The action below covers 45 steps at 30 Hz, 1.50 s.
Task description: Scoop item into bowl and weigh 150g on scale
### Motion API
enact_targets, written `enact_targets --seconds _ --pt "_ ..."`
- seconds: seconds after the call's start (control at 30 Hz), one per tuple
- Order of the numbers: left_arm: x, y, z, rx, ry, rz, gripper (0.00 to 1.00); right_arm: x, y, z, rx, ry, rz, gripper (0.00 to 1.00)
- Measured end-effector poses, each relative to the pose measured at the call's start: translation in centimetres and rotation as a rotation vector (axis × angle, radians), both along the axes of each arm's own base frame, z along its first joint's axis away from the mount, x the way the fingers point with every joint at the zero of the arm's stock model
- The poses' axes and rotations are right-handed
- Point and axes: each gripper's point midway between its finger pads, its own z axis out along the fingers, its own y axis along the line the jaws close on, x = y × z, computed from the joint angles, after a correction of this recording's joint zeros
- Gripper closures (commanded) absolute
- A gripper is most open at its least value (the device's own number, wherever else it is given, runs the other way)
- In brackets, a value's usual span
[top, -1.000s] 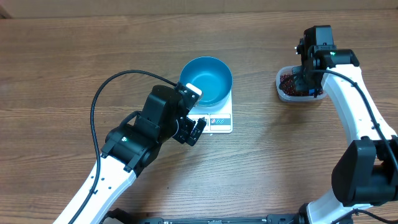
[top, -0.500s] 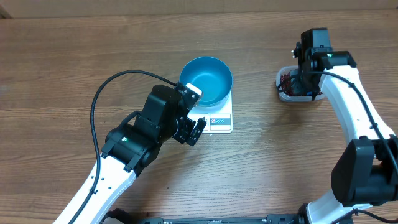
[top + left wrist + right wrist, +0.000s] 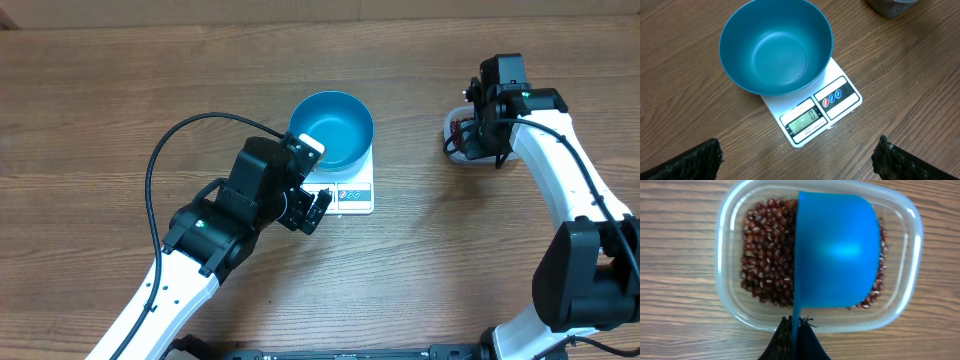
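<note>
Blue scoop (image 3: 837,250) pinched by its handle in our right hand (image 3: 794,337); left hand (image 3: 800,160) gapes empty. Beans (image 3: 767,255) just ahead look loose and spill-prone.

Seen from above, the right arm (image 3: 560,170) covered most of the tub (image 3: 727,245). At the wrist, the scoop (image 3: 837,250) hid the right half of the beans (image 3: 765,255). The bowl (image 3: 331,130) masked the far part of the scale (image 3: 355,195), whose display showed 0.

The scale (image 3: 847,92) has a little screen (image 3: 803,120) at 5 o'clock from the bowl (image 3: 775,45). It shows 0. The marks on the buttons (image 3: 832,98) are too small to read.
</note>
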Motion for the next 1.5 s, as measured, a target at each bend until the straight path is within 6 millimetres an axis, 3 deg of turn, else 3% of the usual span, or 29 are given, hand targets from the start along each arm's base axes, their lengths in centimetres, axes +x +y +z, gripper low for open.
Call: enact_targets --seconds 0.6,1.5 --pt "0.0 0.0 0.0 0.0 0.0 0.0 0.0 0.0 1.4 -0.3 0.102 0.002 0.006 0.96" --pt "0.0 0.0 0.0 0.0 0.0 0.0 0.01 0.2 0.5 0.0 0.353 -0.015 -0.099 0.96"
